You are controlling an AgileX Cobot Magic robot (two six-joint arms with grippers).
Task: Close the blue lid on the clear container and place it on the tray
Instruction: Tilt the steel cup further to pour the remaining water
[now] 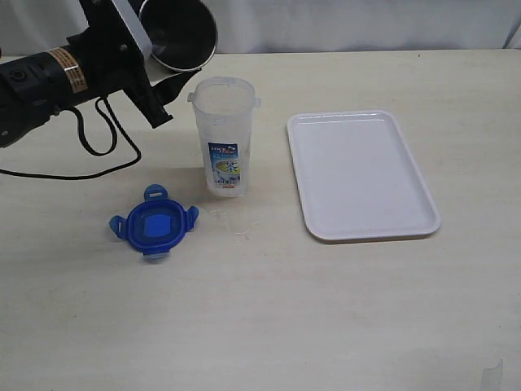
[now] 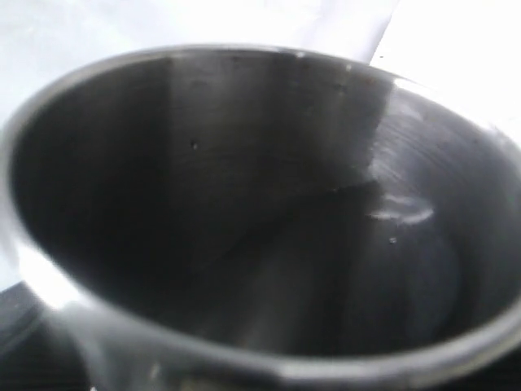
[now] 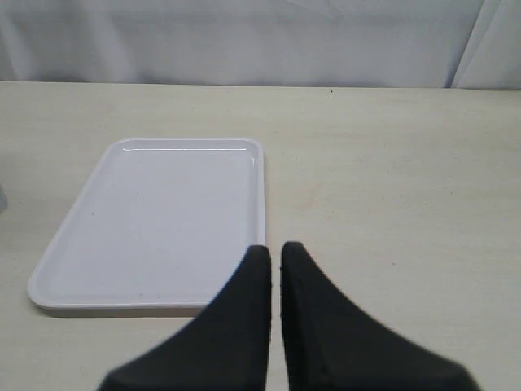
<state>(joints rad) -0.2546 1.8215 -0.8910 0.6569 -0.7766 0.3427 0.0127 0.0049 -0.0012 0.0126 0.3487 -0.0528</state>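
left tool (image 1: 159, 72): jaws wide, clasped across grey steel cup (image 1: 181, 32) | right tool (image 3: 275, 262): closed, empty, over counter (image 3: 391, 179) beside flat white rectangular plastic tray (image 3: 155, 220) | tall clear plastic container (image 1: 225, 134): upright, lidless, just beside left tool | round blue plastic lid (image 1: 155, 224): flat on counter, apart from container, clear of both tools

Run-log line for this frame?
blue lid off, on table | clear container upright, open | tray empty | left gripper by steel cup, grip unclear | right gripper shut, empty
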